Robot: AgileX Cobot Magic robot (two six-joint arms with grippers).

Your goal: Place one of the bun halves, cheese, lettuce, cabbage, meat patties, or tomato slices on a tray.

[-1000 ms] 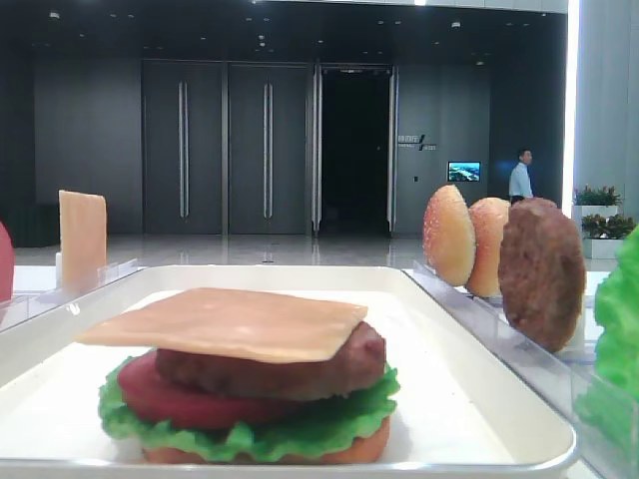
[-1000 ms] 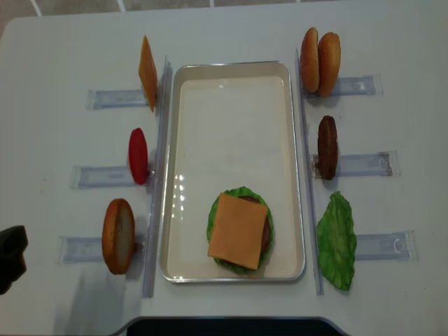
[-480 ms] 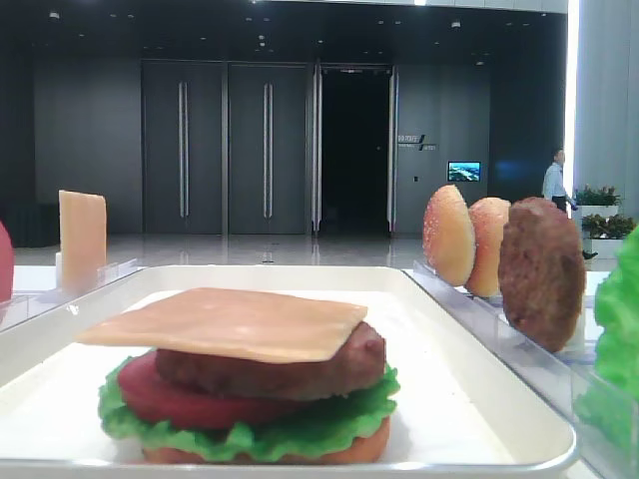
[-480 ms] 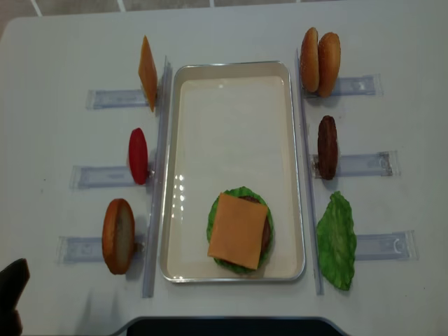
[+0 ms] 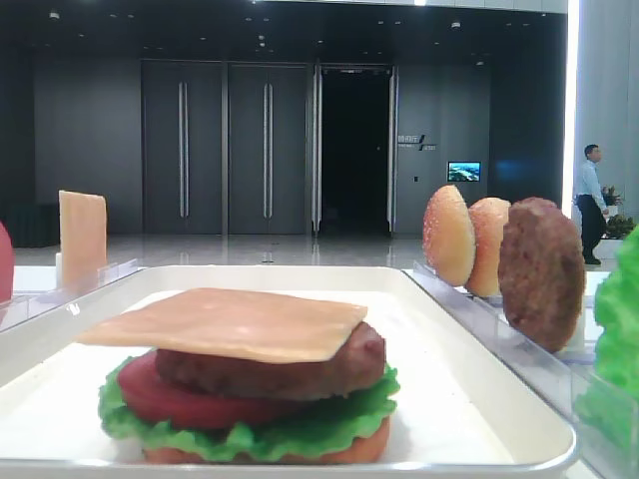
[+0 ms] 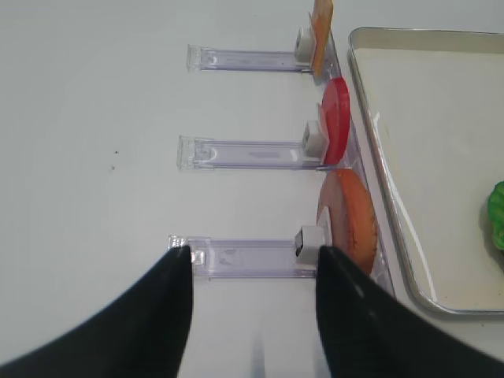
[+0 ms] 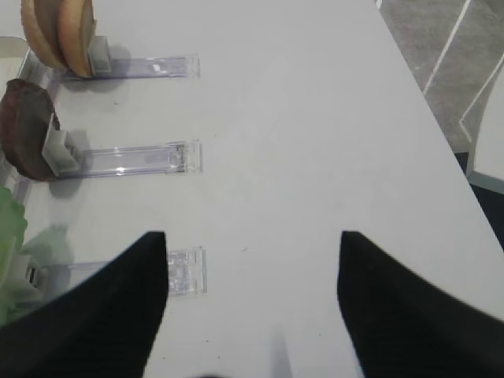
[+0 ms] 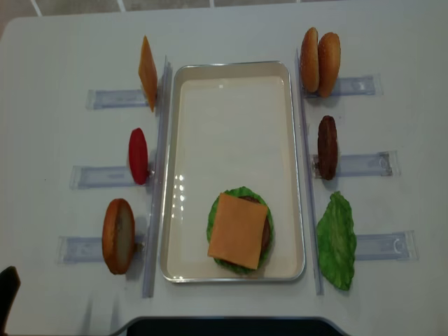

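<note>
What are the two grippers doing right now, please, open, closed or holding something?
Left gripper: open, holding nothing, above the clear rack beside the bun half.
Right gripper: open, holding nothing, over the bare table.

A white table (image 8: 231,31) carries the white tray (image 8: 178,168) at its middle. Clear plastic racks (image 8: 105,98) lie flat on it along both sides of the tray, three to each side.

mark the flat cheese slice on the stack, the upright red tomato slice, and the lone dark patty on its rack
Flat square yellow-orange cheese slice (image 8: 238,230): overhead view, centre of top face.
Upright round red tomato slice (image 8: 138,155): overhead view, middle of its edge.
Upright dark-brown meat patty (image 8: 327,147): overhead view, middle of its rim.
</note>
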